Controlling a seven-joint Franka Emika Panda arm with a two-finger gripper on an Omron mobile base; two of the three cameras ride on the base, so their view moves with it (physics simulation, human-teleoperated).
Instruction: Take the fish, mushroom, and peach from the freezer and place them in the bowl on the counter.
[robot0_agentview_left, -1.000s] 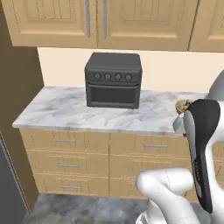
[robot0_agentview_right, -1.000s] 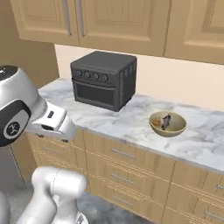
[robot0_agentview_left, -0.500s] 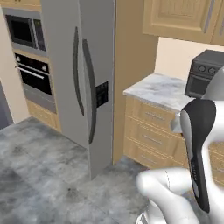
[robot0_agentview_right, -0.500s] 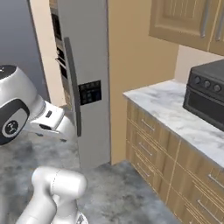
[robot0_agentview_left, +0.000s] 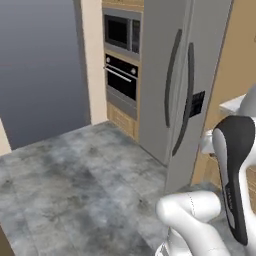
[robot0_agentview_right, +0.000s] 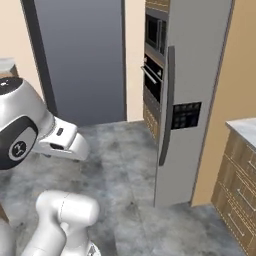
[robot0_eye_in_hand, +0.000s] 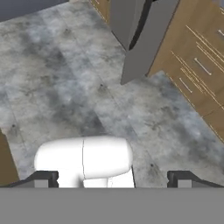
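We see the freezer (robot0_agentview_left: 192, 75) standing tall and grey in the upper right of the left base view, right door open, left door closed, two long dark handles (robot0_agentview_left: 172, 80) side by side. Right base view puts it right of centre. A built-in oven (robot0_agentview_left: 121, 80) with a microwave (robot0_agentview_left: 120, 32) above sits just left of it. A corner of the worktop (robot0_agentview_right: 245, 129) shows at the right edge over tan drawers (robot0_agentview_right: 240, 187). In the hand view, the tool (robot0_eye_in_hand: 113, 178) has its tips wide apart, holding nothing, over the grey floor (robot0_eye_in_hand: 65, 92).
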